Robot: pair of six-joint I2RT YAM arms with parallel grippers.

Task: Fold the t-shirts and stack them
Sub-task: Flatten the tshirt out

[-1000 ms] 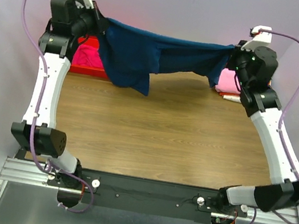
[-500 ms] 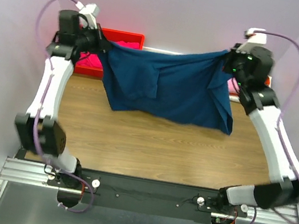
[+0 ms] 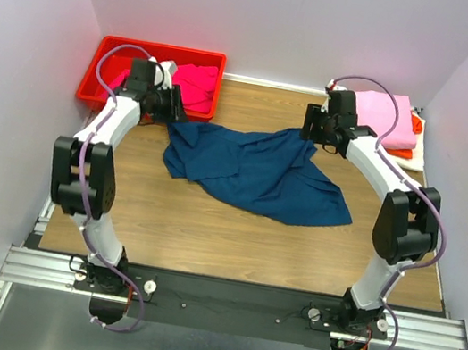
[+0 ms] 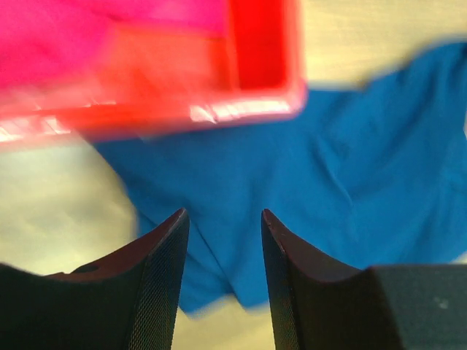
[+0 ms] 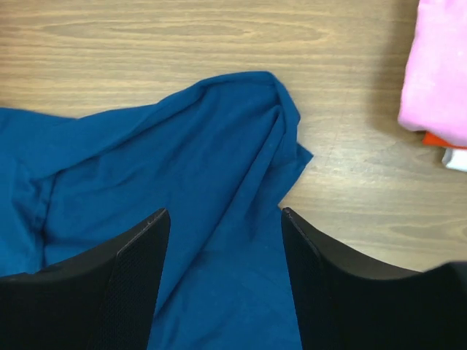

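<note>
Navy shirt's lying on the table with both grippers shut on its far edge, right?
Not quite. The navy shirt lies on the table, but the left gripper and right gripper are open over its far edge, as both wrist views show.

I see a lab test cell: plain lilac walls [image 3: 279, 20] box the table [image 3: 205, 233], with an aluminium rail [image 3: 37, 265] along its near edge.

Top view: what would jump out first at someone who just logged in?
The navy t-shirt sprawls rumpled and unfolded across the middle of the table. The left tool and right tool hover open over its far edge, one at each end. Behind them, a red bin holds a magenta shirt at far left, and a pink-topped folded stack sits at far right.
</note>
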